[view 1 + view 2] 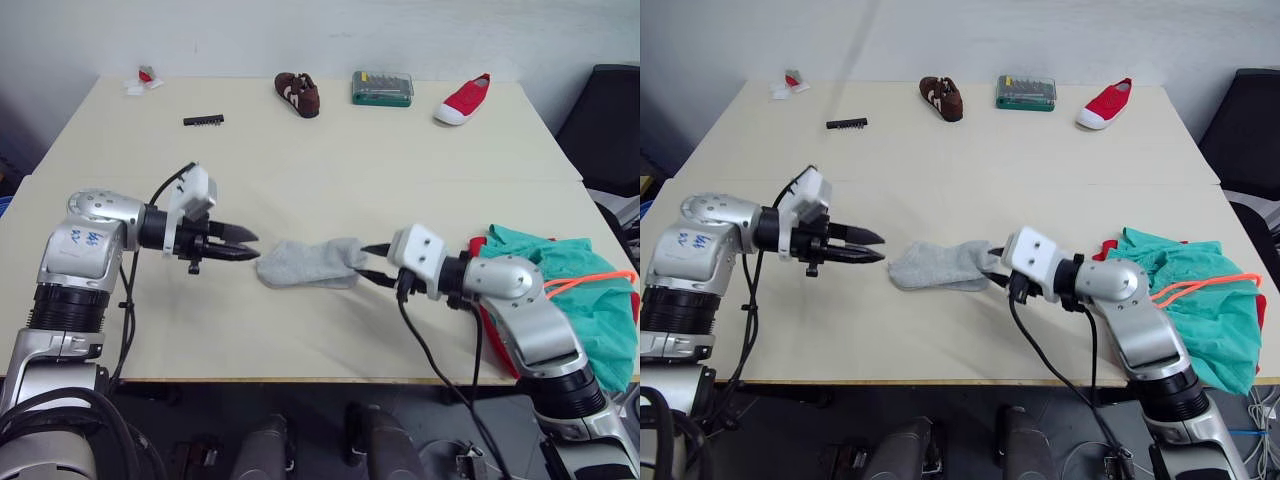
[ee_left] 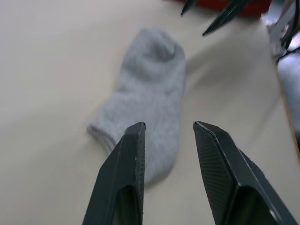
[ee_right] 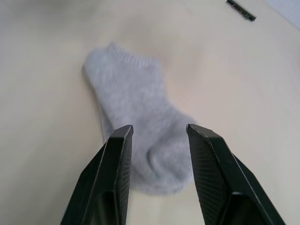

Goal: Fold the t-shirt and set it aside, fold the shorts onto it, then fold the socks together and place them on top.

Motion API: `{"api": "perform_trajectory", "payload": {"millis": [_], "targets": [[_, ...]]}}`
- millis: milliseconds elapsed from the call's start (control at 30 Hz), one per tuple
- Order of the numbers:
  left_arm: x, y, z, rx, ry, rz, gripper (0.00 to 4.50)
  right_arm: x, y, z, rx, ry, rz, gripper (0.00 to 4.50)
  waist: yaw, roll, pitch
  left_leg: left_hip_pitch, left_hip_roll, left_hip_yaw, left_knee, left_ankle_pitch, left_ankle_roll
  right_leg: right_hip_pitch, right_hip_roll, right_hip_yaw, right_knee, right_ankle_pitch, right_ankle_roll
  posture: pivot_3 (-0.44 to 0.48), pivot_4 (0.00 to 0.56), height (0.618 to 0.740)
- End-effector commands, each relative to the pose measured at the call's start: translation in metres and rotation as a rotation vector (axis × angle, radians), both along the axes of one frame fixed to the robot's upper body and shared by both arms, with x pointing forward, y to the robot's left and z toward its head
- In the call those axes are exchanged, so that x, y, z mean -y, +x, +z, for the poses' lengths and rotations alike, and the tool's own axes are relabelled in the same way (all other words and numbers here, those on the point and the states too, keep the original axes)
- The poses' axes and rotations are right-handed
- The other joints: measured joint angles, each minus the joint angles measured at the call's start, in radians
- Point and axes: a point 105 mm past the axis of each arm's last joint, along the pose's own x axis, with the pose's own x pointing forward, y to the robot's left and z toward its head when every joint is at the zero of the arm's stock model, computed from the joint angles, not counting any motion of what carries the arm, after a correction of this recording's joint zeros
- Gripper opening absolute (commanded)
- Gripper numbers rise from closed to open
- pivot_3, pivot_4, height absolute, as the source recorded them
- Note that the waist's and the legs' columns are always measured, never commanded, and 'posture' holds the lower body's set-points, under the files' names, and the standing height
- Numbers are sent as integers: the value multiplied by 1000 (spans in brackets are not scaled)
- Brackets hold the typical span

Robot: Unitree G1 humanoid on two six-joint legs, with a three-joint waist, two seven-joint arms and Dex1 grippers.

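The light grey socks [image 1: 310, 264] lie flat, one on the other, on the table's middle, cuff toward my left gripper. That left gripper [image 1: 255, 247] is open, its tips just short of the cuff. My right gripper [image 1: 364, 262] is also open and reaches the toe end from the other side. In each wrist view the socks [image 2: 150, 93] [image 3: 136, 103] lie ahead of the spread fingers. The teal-green shorts [image 1: 575, 290] with their orange drawstring sit bunched at the right edge. They rest on the red t-shirt [image 1: 1106, 249], of which only slivers show.
Along the table's far edge stand a brown shoe [image 1: 297, 94], a green case [image 1: 382, 88] and a red shoe [image 1: 462, 100]. A black strip [image 1: 203, 120] and a small red-and-white item [image 1: 145, 78] lie far left. A black chair [image 1: 610, 110] stands beyond the right side.
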Motion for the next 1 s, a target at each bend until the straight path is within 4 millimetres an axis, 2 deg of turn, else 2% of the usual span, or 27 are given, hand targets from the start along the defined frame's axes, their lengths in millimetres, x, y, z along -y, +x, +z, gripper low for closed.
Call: {"api": "perform_trajectory", "payload": {"millis": [33,100,200,300,433,533,633,733,833,933,1000], "targets": [[18,13,-11,17,-2,67,540,-21,6,7,-38,80,-2,640,0,0,0,0,0,0,0,0,0,0,0,0,0,0,0,0,150,740],[29,18,-29,3,25,92,7,-34,17,-4,-56,67,-32,26,-2,0,0,0,0,0,0,0,-1,0,0,0,1,0,0,0,150,740],[39,24,-57,-16,82,134,7,-49,28,-24,-66,18,-60,26,-4,0,0,0,0,2,-1,0,-1,-1,0,1,1,0,0,0,150,740],[38,30,-80,2,164,186,7,-54,34,-47,-76,-54,-82,26,-5,0,0,-1,0,2,-1,0,-1,-2,1,2,1,0,0,0,150,740],[27,34,-100,-2,234,238,7,-41,38,-74,-50,-192,-122,26,-3,0,0,-1,-1,2,-1,0,-1,-3,0,2,1,0,0,0,150,740],[12,32,-111,-1,282,252,7,-14,41,-83,-17,-267,-187,26,-3,-1,-2,1,-1,2,-1,-1,-1,-1,-1,2,0,0,0,0,150,740],[1,28,-114,-13,278,260,7,16,44,-79,-22,-251,-281,26,-3,-2,-6,3,-1,2,-1,-2,-2,1,-1,2,-3,0,0,0,150,740],[-2,25,-114,-23,250,270,7,31,44,-74,-45,-202,-327,26,-3,-2,-9,5,0,2,-1,-3,-2,3,-1,2,-3,0,0,0,150,740],[0,23,-110,-32,201,279,7,19,32,-52,-74,-53,-259,26,-4,-2,-9,7,1,1,-2,-6,2,4,-1,2,-3,0,0,0,150,740],[4,23,-107,-23,185,273,7,-5,27,-23,-57,61,-192,26,-15,-2,-9,6,2,1,-2,-6,1,2,0,3,-2,-1,-1,0,150,740],[6,24,-106,-18,182,269,7,-21,26,-10,-34,80,-159,26,-19,-1,-9,6,3,1,-2,-6,0,1,0,3,-1,-1,-2,0,150,740]]}}
